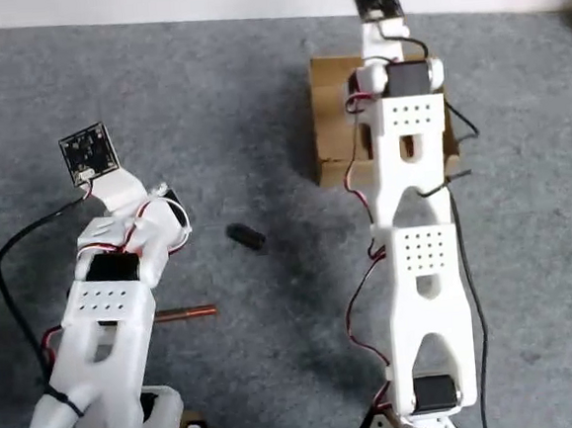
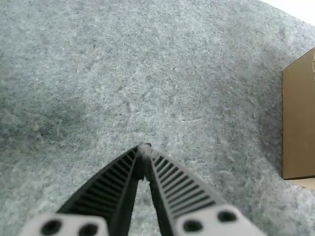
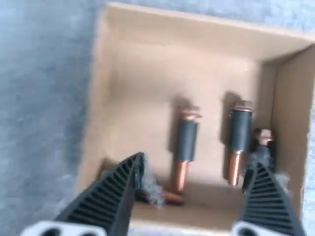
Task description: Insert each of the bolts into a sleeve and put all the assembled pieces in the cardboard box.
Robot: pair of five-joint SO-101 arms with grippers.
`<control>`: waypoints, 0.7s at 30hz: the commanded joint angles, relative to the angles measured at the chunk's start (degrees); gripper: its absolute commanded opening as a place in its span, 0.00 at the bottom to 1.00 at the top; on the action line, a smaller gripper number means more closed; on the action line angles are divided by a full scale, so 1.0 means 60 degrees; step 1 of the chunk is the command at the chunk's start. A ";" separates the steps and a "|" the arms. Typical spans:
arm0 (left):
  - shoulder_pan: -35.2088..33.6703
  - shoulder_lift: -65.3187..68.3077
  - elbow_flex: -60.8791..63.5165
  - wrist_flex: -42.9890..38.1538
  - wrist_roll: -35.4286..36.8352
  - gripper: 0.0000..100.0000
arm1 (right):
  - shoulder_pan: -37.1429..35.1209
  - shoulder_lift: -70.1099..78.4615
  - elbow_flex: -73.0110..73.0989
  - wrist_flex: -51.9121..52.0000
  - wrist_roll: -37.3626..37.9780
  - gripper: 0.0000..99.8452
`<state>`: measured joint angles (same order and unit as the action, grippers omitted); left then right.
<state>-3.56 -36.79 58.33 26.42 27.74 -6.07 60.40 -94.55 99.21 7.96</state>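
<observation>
**Right gripper gapes over the cardboard box; left gripper closed on nothing**

We find the right gripper with its jaws spread wide and nothing between them, hanging above the cardboard box. Inside lie two assembled pieces side by side, each a copper bolt through a dark sleeve. There seems to be a third against the wall, and another partly hidden behind a finger. The left gripper's jaws meet at the tips with nothing held, above the grey felt.

In the high view a loose black sleeve lies on the felt between the two arms. A loose bolt lies near it, just beside the left arm and not touching the sleeve.

We judge the task to be near its end: the boxed pieces are done and one last pair waits. Next, one gripper must open over the bolt and take it by the shank. The other must steady the sleeve so the two line up end to end.
</observation>
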 commanded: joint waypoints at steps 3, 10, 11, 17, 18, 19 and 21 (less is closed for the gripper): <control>-0.0037 0.0037 -0.0520 -0.0176 0.0044 0.01 | -0.0740 -0.1839 -0.0945 0.0344 0.0029 0.29; -0.0081 0.0037 -0.0535 -0.0176 0.0044 0.01 | -0.2059 -0.3143 0.0916 0.0344 0.0029 0.29; -0.0081 0.0022 -0.0535 -0.0176 0.0044 0.01 | -0.2352 -0.3495 0.1546 0.0344 0.0000 0.29; -0.0095 -0.0022 -0.0535 -0.0176 0.0044 0.01 | -0.2806 -0.6366 0.4593 0.0330 -0.0733 0.29; -0.0095 -0.0022 -0.0535 -0.0176 0.0044 0.01 | -0.2952 -0.7011 0.4945 0.0315 -0.0718 0.29; -0.0095 -0.0022 -0.0535 -0.0176 0.0044 0.01 | -0.3172 -0.7670 0.5297 0.0315 -0.0674 0.29; -0.0110 -0.0037 -0.0549 -0.0176 0.0044 0.01 | -0.3700 -0.8960 0.6044 0.0315 -0.0630 0.29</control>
<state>-3.74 -36.79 58.33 26.42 27.74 -24.18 20.31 -62.90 100.00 4.18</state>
